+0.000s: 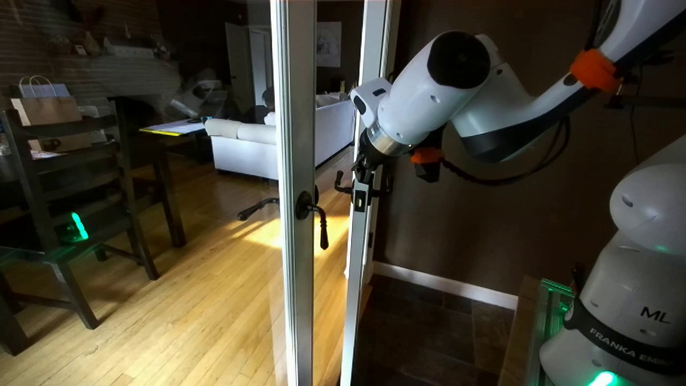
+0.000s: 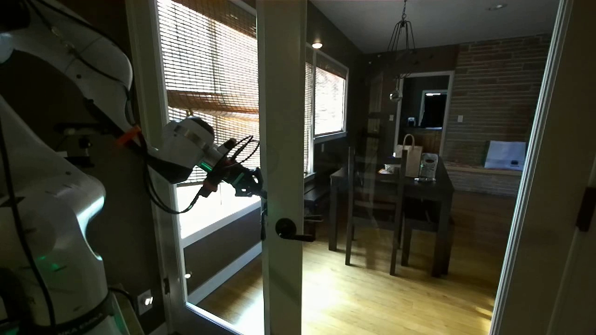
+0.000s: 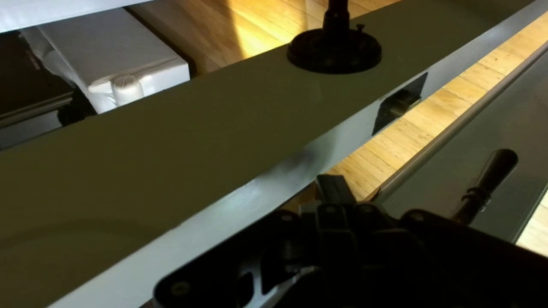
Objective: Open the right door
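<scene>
The right door is a white-framed glass leaf; its stile [image 1: 293, 134] shows in both exterior views [image 2: 281, 116], with a dark lever handle [image 1: 306, 206] at mid-height. In the wrist view its grey-green stile [image 3: 466, 141] crosses from the upper right to the lower left, its lever [image 3: 483, 188] at top centre. The left leaf [image 1: 353, 268] stands beyond, its latch edge facing the gap; in the wrist view its lever is at the right. My gripper [image 1: 364, 174] is shut and empty, fingertips [image 3: 336, 188] at the right door's edge, above its latch. In an exterior view the gripper [image 2: 256, 182] is partly behind the right door's stile.
A strip of wood floor [image 3: 398, 141] shows between the two leaves. Beyond the glass are a dark chair [image 1: 80, 182], a white sofa [image 1: 246, 147] and a table [image 2: 442, 186] with a paper bag. A dark wall [image 1: 455, 225] stands behind the arm.
</scene>
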### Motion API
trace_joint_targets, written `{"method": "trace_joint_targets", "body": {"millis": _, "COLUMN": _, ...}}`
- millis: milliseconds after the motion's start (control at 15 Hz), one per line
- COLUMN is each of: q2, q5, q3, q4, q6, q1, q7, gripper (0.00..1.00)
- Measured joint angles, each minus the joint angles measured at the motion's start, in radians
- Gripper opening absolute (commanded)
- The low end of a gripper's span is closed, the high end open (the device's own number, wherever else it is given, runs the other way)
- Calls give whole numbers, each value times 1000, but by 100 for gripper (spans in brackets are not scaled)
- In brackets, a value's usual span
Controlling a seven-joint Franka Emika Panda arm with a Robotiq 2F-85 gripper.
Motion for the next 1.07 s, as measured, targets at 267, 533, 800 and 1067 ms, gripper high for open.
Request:
{"method": "trace_joint_targets", "body": {"millis": 267, "q2": 18, "q5": -107, "q3": 20, "q4": 20, "q6": -1, "q1": -26, "q7": 54, "gripper": 0}}
{"method": "trace_joint_targets", "body": {"millis": 533, "q2": 53, "q5": -205, "q3": 35, "q4": 51, "q6": -15, "q1": -41, "q7": 105, "gripper": 0}}
{"method": "trace_joint_targets", "body": {"millis": 800, "q2": 89, "q5": -266, "q3": 40, "q4": 81, "q6": -58, "q1": -51, "q7": 152, "gripper": 0}}
{"method": "trace_joint_targets", "body": {"millis": 1067, "q2": 124, "q5": -232, "q3": 53, "q4": 83, "q6": -97, "q1": -49, "q7": 153, "gripper": 0}}
